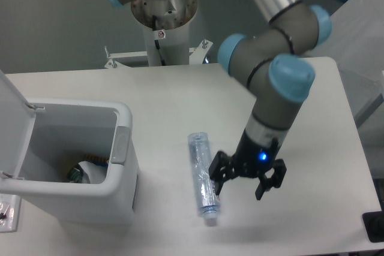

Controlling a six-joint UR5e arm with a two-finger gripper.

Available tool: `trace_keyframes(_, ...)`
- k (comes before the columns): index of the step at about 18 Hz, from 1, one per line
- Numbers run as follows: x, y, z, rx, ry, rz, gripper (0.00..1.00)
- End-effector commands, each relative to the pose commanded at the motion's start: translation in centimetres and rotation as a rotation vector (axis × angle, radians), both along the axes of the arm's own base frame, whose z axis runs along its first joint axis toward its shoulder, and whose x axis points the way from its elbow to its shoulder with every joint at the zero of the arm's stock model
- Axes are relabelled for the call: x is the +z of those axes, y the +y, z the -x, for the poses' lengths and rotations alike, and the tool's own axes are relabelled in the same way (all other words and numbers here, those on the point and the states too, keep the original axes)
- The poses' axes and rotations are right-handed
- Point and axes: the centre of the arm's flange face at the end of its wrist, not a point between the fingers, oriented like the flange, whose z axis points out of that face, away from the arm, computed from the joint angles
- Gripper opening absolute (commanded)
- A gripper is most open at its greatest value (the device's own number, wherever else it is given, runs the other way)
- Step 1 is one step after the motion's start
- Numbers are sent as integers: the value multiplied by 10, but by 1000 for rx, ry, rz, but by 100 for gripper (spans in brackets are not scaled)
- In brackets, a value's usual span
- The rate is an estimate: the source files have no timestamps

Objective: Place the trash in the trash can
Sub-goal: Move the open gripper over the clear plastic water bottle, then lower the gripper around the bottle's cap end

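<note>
On the white table (300,88), a long clear plastic bottle with bluish label and white cap (203,177) lies flat, beside the large white rectangular plastic bin (123,166). Just right of the bottle, the black two-finger gripper (242,187) hangs with jaws spread wide, holding nothing. Crumpled trash (84,173) sits inside the bin.

Our pincer (242,186) hangs spread beside the bottle (202,175) on the white surface (180,94).
We see the bottle lying flat, white cap toward the near edge, one finger just right of it. The trash can (123,148) stands left, lid up, wrapper (81,173) inside.
</note>
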Motion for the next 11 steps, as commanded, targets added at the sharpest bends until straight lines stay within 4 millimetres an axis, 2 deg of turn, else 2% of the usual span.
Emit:
trace_keyframes(4,-24,15,-13,-21,-24,101,100)
trace_keyframes(6,-36,21,-11,7,-20,135,100)
trace_keyframes(8,-50,42,-20,27,-9,198,100)
trace_keyframes(11,-71,55,-31,29,-46,299,100)
